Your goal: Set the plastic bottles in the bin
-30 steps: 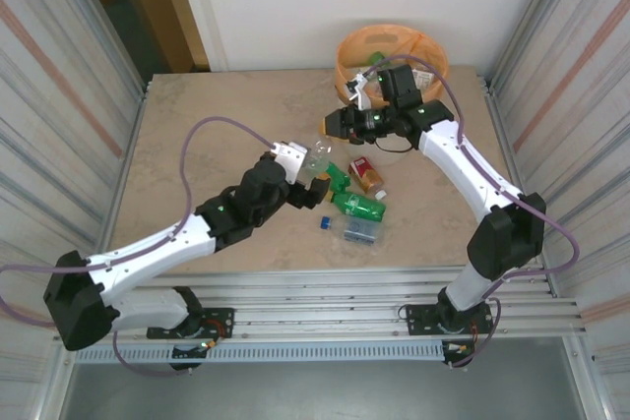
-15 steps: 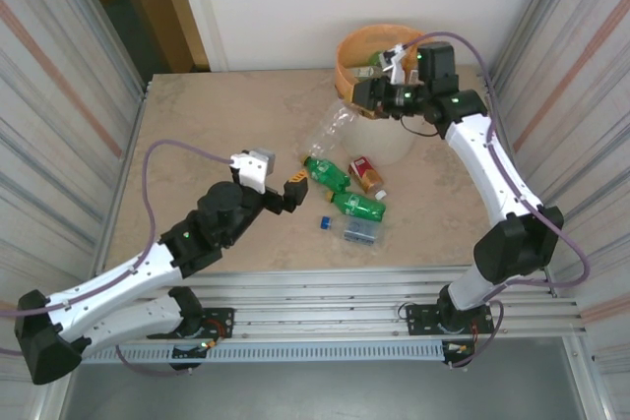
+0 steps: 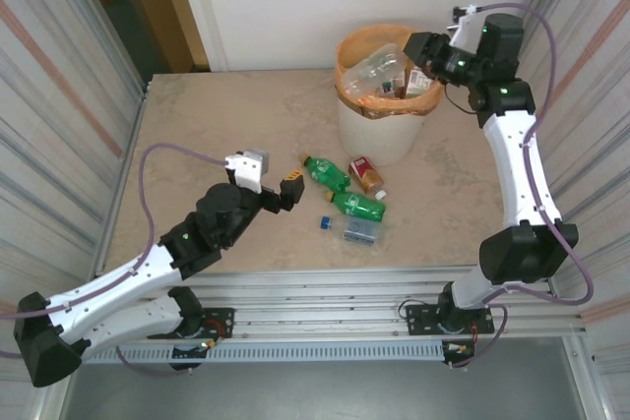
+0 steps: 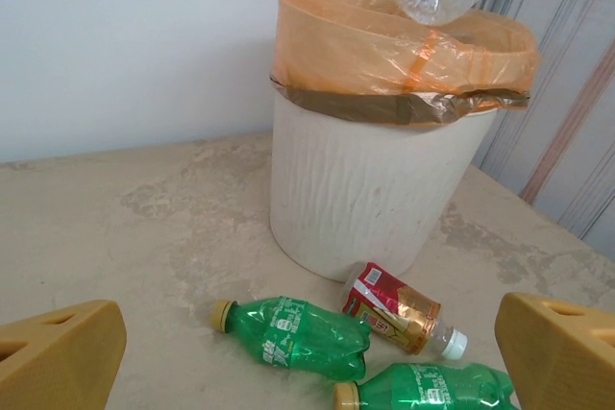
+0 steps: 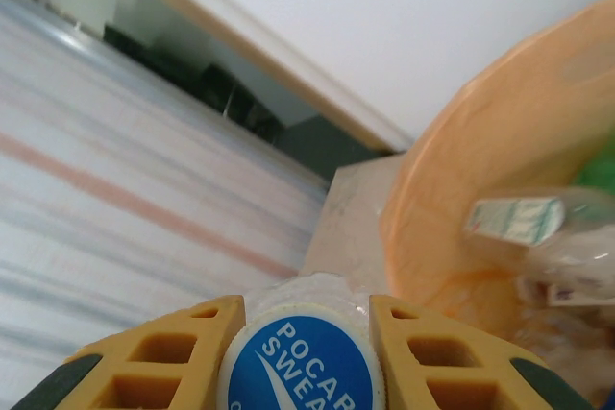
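The beige stone-patterned counter (image 3: 197, 125) is seen from above, and near its far edge stands the cream-white bin (image 3: 379, 135), lined with an orange bag (image 3: 346, 76) that is folded over the rim. Several discarded bottles (image 3: 409, 81) are already piled inside the bin. The right arm is raised high beside the bin, and the right claw (image 3: 421, 49) is closed on the capped end of a clear bottle (image 3: 377, 64), whose crushed body is held tilted over the bin's mouth. In the right wrist view, the two yellow fingers (image 5: 163, 362) are pressed against either side of that bottle's blue printed end, so a firm, narrow grip is shown. In the left wrist view, the bottle's base is seen hanging just above the bag's rim, apart from it. The left arm is stretched well above the counter, and the left claw (image 3: 285, 192) is spread as wide as it goes, with nothing gripped between its fingers (image 4: 58, 352). Four loose bottles lie on the counter between that claw and the bin. A green bottle (image 3: 325, 172) lies nearest the claw, and a red-labelled bottle (image 3: 366, 176) lies just beside it, near the foot of the bin. A second green bottle (image 3: 359, 207) lies nearer the arms' bases, with a blue-labelled clear bottle (image 3: 359, 231) just beside it. That clear bottle's small blue cap is at its left end.
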`<state>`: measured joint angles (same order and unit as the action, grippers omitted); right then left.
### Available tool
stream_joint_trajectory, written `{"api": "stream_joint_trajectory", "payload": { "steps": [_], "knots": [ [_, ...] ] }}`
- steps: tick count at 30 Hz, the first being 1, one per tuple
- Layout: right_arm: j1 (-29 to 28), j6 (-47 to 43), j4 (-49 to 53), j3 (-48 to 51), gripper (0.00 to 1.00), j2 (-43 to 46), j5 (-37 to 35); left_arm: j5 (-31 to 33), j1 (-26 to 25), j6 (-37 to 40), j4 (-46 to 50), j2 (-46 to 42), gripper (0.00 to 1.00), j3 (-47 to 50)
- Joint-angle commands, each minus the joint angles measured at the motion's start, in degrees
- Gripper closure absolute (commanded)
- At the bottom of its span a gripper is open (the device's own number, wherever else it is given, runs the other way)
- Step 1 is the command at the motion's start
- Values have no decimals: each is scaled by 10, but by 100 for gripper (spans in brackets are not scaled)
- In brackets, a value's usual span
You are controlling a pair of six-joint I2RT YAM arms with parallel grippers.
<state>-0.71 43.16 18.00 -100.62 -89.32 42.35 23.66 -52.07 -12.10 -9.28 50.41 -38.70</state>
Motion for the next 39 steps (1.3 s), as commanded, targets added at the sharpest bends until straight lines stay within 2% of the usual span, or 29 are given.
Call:
{"api": "stream_joint_trajectory", "payload": {
  "steps": [1,7,13,29,34,39],
  "knots": [
    [30,59,-61,-17,100,-15,-27,8,6,-13,-19,3,1,6],
    [49,75,-86,-33,100,-60,-82,10,8,-14,-19,6,1,6],
    [49,81,-87,-86,100,-123,-103,11,11,-19,-18,6,1,9],
    [-11,53,-49,-194,98,-244,-146,7,18,-29,-15,13,1,11],
    [-21,35,-35,-209,92,-265,-160,6,19,-31,-14,13,1,11],
    [-21,7,-15,-209,76,-273,-181,3,22,-33,-15,14,1,12]
  ]
}}
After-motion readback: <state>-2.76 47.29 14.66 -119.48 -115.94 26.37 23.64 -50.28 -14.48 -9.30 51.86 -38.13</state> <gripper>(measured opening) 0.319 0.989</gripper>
